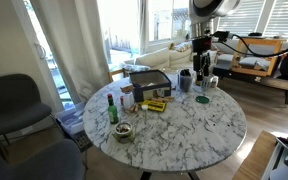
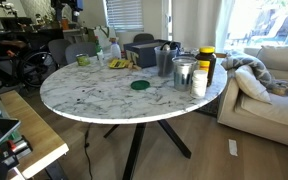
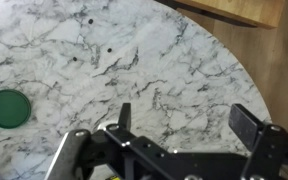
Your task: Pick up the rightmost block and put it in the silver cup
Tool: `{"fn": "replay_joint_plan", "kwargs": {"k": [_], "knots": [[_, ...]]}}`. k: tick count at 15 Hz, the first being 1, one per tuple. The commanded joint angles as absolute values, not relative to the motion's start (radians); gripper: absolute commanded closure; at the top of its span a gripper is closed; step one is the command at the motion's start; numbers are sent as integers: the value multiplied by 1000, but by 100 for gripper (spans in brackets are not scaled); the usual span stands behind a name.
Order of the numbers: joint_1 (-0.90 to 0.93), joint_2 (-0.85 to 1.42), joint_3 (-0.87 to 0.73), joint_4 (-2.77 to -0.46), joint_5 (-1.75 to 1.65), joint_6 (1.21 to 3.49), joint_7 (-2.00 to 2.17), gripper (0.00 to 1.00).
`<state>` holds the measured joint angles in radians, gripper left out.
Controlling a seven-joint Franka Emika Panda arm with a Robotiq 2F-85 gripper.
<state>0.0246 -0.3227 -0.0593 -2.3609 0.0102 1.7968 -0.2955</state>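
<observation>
The fingers (image 3: 248,128) are hanging wide and empty over bare bench (image 3: 164,60). What seems the block (image 1: 154,105) is lying well apart from them.

The silver cup (image 2: 183,72) is standing upright, its open mouth facing up, its pale metal wall shining. In an exterior view it is sitting to the right of the green lid (image 2: 140,85) and slightly farther back, apart from it. The rightmost block is showing too small to tell.

Both exterior views face the marble table (image 1: 184,128) from different sides — wrist looks down.
</observation>
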Motion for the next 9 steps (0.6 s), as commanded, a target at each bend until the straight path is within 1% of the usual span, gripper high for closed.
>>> {"fn": "replay_joint_plan", "kwargs": {"k": [1, 4, 9], "knots": [[18, -277, -65, -2329, -21, 1898, -341, 0], [21, -191, -90, -2253, -20, 1911, -483, 0], [1, -37, -89, -2134, -109, 1809, -666, 0]]}}
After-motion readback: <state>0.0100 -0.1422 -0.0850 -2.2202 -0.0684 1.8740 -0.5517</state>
